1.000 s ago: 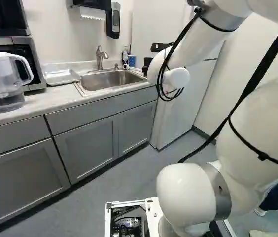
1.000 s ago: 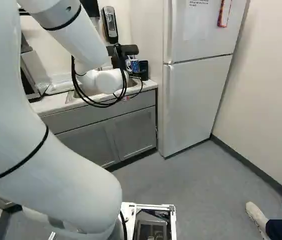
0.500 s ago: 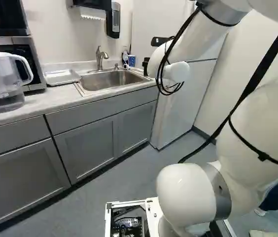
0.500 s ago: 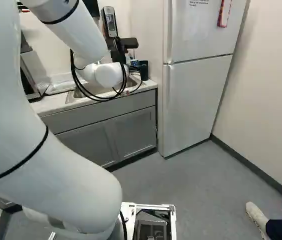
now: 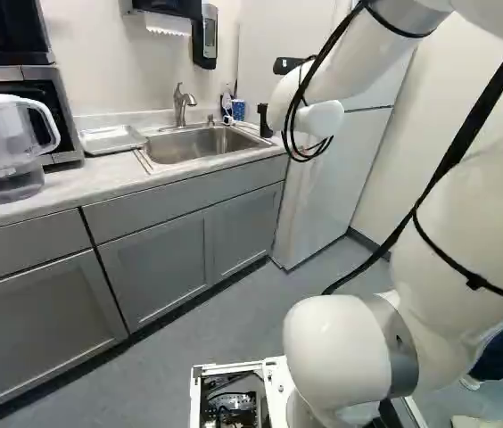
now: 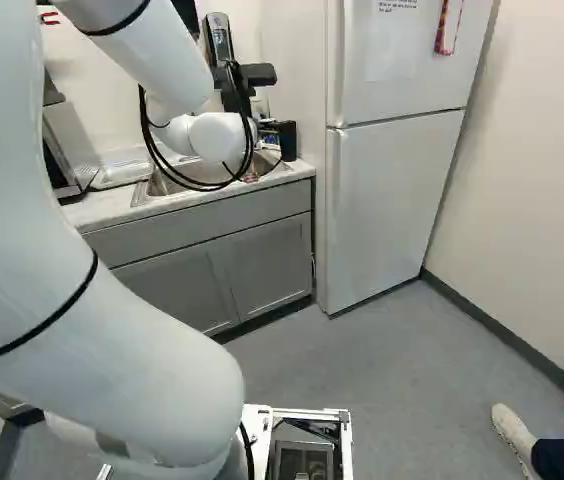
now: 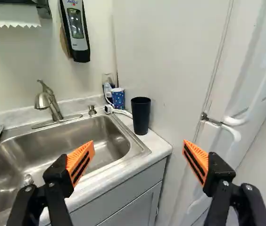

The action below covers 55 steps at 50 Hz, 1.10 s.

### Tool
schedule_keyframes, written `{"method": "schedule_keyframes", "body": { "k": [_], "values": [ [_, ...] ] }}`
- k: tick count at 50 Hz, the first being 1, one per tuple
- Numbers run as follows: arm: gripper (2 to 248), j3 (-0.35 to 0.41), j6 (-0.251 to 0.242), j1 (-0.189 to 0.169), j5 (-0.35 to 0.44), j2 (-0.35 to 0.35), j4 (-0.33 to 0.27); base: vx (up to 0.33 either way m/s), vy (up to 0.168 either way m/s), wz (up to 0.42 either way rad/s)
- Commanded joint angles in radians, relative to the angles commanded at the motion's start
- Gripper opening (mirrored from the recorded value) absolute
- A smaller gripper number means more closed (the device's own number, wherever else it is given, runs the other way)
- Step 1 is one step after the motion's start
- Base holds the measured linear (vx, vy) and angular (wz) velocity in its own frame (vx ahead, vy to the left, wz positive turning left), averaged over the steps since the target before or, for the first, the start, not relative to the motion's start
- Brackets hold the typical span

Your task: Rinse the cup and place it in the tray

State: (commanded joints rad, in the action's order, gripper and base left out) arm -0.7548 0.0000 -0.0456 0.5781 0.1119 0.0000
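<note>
While pointing toward the end of the counter (image 6: 112, 205), holds the black gripper (image 6: 258, 75) with both orange-padded fingers spread wide apart. Shows, in the wrist view, a black cup (image 7: 141, 115) upright on the counter — ahead of the gap between the fingers, between the sink (image 7: 76, 132) and the refrigerator (image 6: 382, 200). Includes a blue cup with white dots (image 7: 118, 98) near it, toward the wall. Also shows a metal faucet (image 7: 53, 107) behind the basin — and, across the sink from the black cup, a pale tray (image 5: 111, 139) on the counter.
</note>
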Motion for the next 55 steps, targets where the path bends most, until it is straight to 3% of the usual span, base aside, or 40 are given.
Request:
{"method": "schedule_keyframes", "body": {
  "k": [55],
  "values": [
    [247,-0.134,0.000,0.002,-0.101,-0.019,0.000,0.000,0.000,0.000]
  ]
}}
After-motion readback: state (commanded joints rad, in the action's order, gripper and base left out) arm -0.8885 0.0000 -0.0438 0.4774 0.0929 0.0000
